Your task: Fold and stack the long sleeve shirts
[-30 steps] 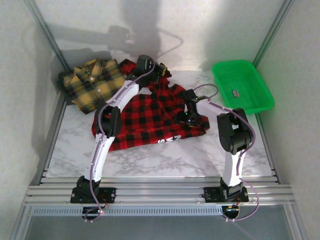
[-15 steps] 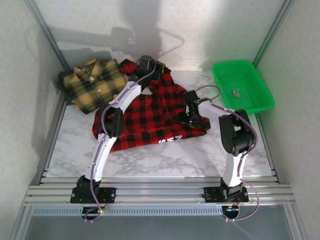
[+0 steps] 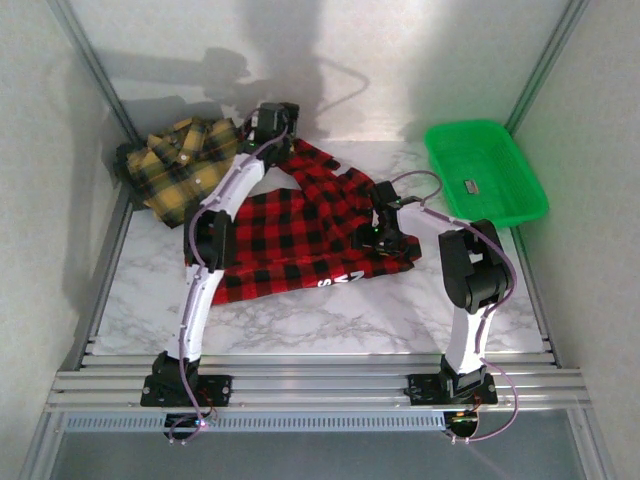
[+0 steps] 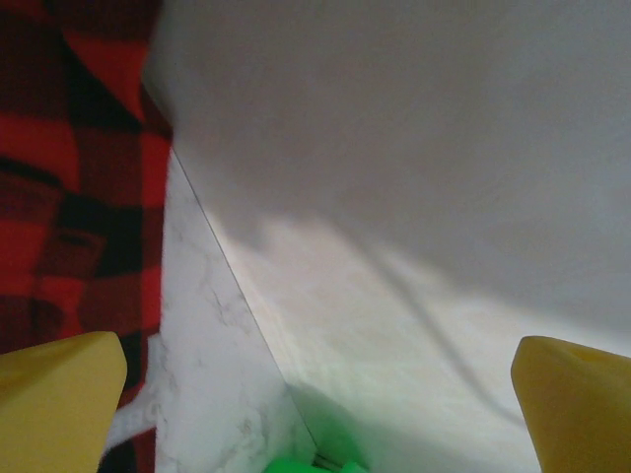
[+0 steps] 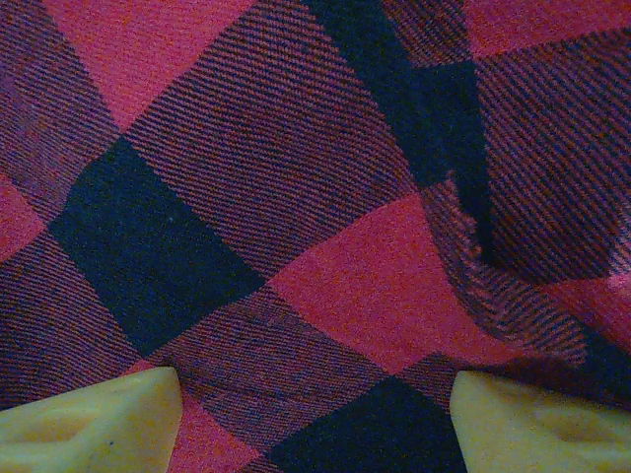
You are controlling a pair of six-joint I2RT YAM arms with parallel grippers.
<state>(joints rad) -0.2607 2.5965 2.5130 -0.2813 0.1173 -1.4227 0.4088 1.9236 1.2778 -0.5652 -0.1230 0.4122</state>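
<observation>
The red-and-black shirt (image 3: 300,225) lies spread over the middle of the marble table, with white lettering near its front hem (image 3: 340,279). The yellow-and-black shirt (image 3: 185,165) lies folded at the back left. My left gripper (image 3: 277,116) is up near the back wall, above the red shirt's far edge. In the left wrist view it (image 4: 320,394) stands open with nothing between its yellow fingertips (image 4: 59,399), and red plaid (image 4: 69,197) shows at the left. My right gripper (image 3: 378,237) is down on the red shirt's right side. It (image 5: 314,424) is open, with its fingertips (image 5: 89,424) against the fabric (image 5: 296,197).
A green plastic tray (image 3: 520,195) with a small object in it stands at the back right. Metal frame posts and white walls close in the table on the left, back and right. Bare marble (image 3: 330,320) runs along the front, before the rails.
My left gripper has moved left and back towards the wall. The red shirt's bunched far part now lies lower and spread out. The right gripper has hardly moved.
</observation>
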